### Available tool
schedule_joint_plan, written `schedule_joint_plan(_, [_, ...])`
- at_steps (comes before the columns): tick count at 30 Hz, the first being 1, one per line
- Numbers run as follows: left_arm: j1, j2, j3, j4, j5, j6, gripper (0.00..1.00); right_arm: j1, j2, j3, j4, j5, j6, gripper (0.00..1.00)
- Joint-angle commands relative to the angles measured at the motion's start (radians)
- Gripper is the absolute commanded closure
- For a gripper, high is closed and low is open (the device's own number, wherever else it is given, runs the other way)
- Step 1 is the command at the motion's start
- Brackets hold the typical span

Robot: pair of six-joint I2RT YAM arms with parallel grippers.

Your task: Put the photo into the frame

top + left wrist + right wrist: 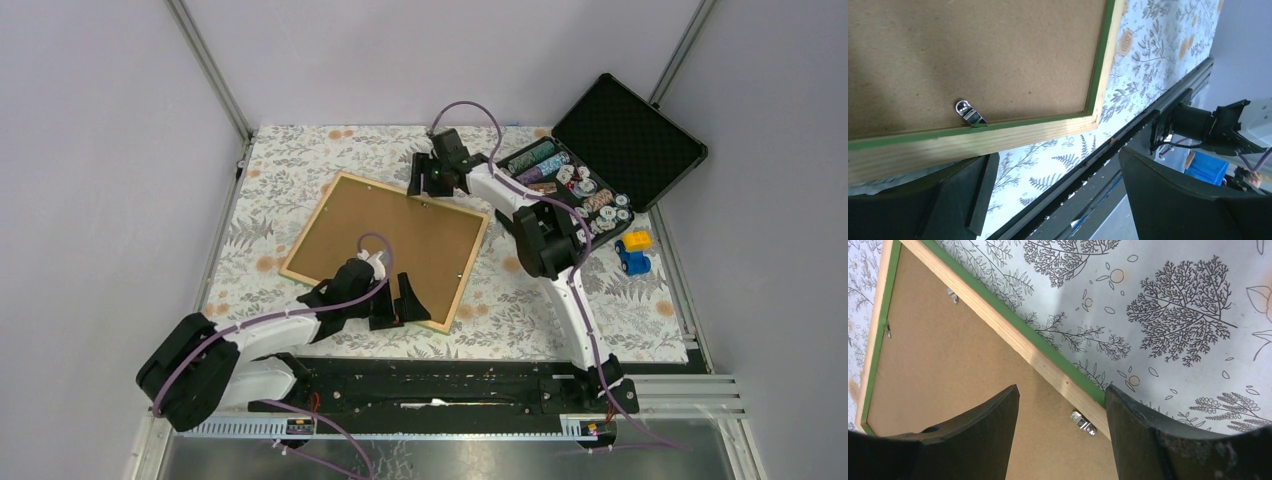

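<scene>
The frame [311, 222] lies face down on the patterned cloth, its brown backing panel [400, 235] up inside the wood rim. The photo is not in view. My left gripper [400, 305] is open and empty at the frame's near right edge; in the left wrist view [1055, 160] the wood rim [998, 137] and a metal clip [969, 114] lie just beyond its fingers. My right gripper [432, 185] is open and empty over the frame's far edge. In the right wrist view [1062, 388] a metal clip [1083, 422] on the rim [1013, 335] sits between its fingers.
An open black case of chips [600, 160] stands at the back right. A blue and yellow toy [633, 252] lies in front of it. The black mounting rail [430, 385] runs along the near edge. Grey walls close in the table on three sides.
</scene>
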Motion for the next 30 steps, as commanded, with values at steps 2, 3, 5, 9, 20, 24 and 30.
schedule_joint_plan(2, [-0.026, 0.069, 0.034, 0.227, -0.02, 0.022, 0.01, 0.057, -0.083, 0.099, -0.192, -0.075, -0.012, 0.27])
schedule_joint_plan(3, [-0.028, 0.07, 0.034, 0.237, -0.019, 0.022, 0.01, 0.056, -0.126, 0.078, -0.214, -0.042, -0.018, 0.24])
schedule_joint_plan(5, [-0.028, 0.067, 0.036, 0.243, -0.022, 0.028, 0.01, 0.056, -0.233, 0.0, -0.242, 0.023, -0.031, 0.18])
schedule_joint_plan(9, [-0.029, 0.045, 0.026, 0.243, -0.018, 0.035, 0.01, 0.055, -0.493, -0.268, -0.252, 0.113, -0.019, 0.12])
schedule_joint_plan(20, [-0.038, -0.151, -0.068, 0.176, -0.053, 0.051, 0.01, 0.005, -0.936, -0.967, -0.054, 0.203, 0.214, 0.17])
schedule_joint_plan(24, [-0.038, -0.176, -0.034, 0.121, -0.085, 0.059, 0.01, -0.054, -0.884, -0.983, -0.002, 0.11, 0.253, 0.31])
schedule_joint_plan(30, [-0.038, -0.179, -0.077, 0.164, -0.071, 0.05, 0.01, -0.088, -0.738, -0.924, -0.005, 0.079, 0.264, 0.42])
